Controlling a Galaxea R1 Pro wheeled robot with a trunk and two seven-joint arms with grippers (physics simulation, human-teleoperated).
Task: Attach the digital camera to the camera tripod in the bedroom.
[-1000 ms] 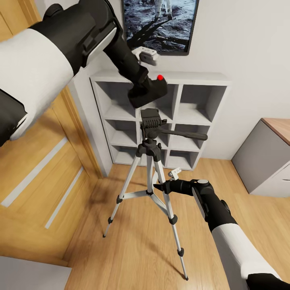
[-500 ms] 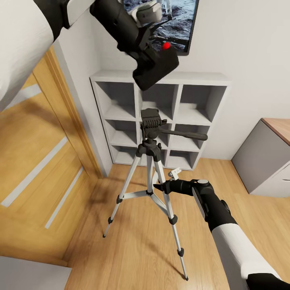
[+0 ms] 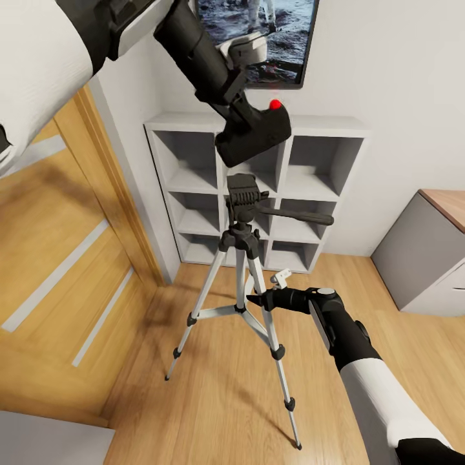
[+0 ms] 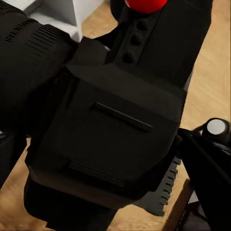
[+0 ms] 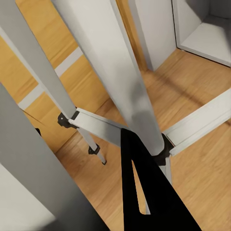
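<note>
Overhead, we see the digital camera (image 3: 253, 134) held in the air just above the camera tripod (image 3: 242, 258), clear of the tripod's black head (image 3: 243, 194) and tilted, its round red button (image 3: 276, 104) uppermost. Our left claw (image 3: 236, 113) is clamped on the digital camera from above; in the left wrist view the camera's black body (image 4: 110, 130) sits right against the lens with the red button at its far end. The camera tripod stands upright on the light wood floor (image 3: 213, 400), legs spread, its pan handle (image 3: 300, 218) pointing toward the worktop (image 3: 449, 206) side. Our right claw (image 3: 255, 299) reaches in low against the silver leg (image 3: 268, 323) by the centre braces; whether its fingers grip the leg we cannot tell. Behind the tripod stands a white cube shelf (image 3: 323, 129) against the wall, a framed picture (image 3: 284, 39) above it, and a wooden door (image 3: 58, 271) on the left.
</note>
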